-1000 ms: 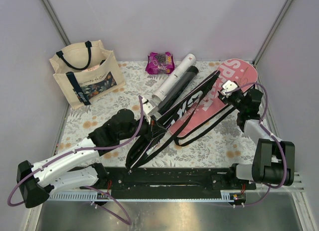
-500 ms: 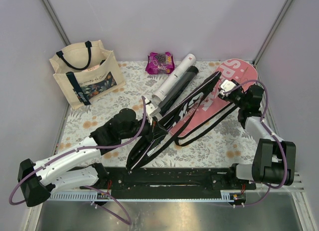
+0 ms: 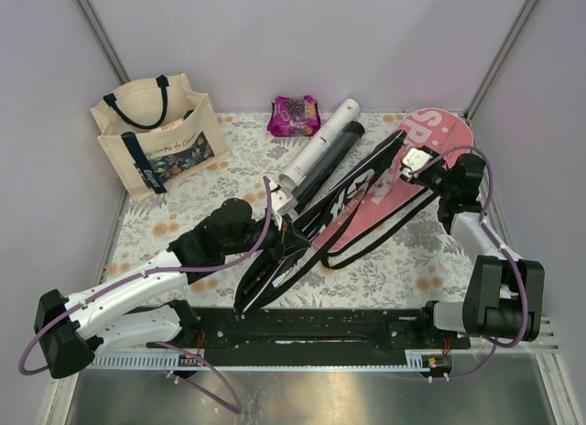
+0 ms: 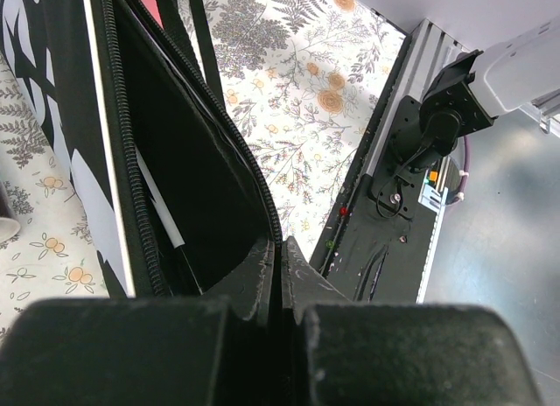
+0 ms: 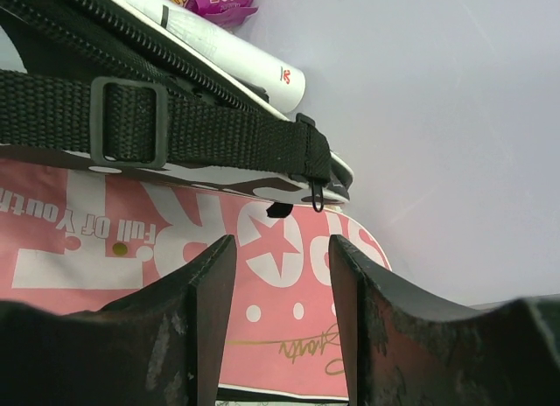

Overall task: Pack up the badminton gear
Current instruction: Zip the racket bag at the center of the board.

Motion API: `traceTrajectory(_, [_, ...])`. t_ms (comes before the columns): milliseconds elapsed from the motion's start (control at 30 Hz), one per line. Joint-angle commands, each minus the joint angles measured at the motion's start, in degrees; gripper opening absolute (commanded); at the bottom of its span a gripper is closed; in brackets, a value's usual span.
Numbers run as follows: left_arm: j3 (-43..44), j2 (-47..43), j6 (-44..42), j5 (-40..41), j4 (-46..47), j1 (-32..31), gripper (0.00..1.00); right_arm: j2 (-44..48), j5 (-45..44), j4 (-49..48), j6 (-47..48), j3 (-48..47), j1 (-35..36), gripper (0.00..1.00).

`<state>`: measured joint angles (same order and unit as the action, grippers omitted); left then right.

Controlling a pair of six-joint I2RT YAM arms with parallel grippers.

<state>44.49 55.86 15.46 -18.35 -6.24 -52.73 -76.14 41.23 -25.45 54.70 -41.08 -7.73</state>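
A black racket cover lies slanted across the table, its zip open. My left gripper is shut on the open zip edge; a thin white racket shaft shows inside. The cover's far tip rests on a pink SPORT cover. My right gripper hangs open just over the pink cover, nothing between its fingers. The black cover's strap and buckle and its zip pull lie just ahead of it. A white tube and a black tube lie side by side beyond.
A cream tote with navy handles stands at the back left. A purple-pink snack packet lies by the back wall, near the white tube's end. Loose black straps trail over the flowered tablecloth. The black mounting rail runs along the near edge.
The left gripper has held the black cover's edge in place. The right gripper has risen slightly and turned a little, its fingers a little closer together.
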Motion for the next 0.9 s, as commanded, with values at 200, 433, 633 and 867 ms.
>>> traceTrajectory(200, [1.2,0.0,-0.3,-3.2,7.7,0.3,0.00,0.4,0.6,0.4,3.7,-3.2,0.8,0.54])
traceTrajectory(433, [1.3,0.7,-0.9,-3.9,7.6,0.3,0.00,0.7,2.0,1.0,4.1,-4.4,1.0,0.54])
traceTrajectory(633, [1.7,0.9,-1.5,-4.4,7.0,0.3,0.00,0.2,2.2,4.4,6.3,-6.1,1.6,0.54])
traceTrajectory(867, [2.0,0.8,-1.8,-4.5,6.9,0.3,0.00,-0.7,2.1,7.8,8.2,-7.5,2.1,0.51])
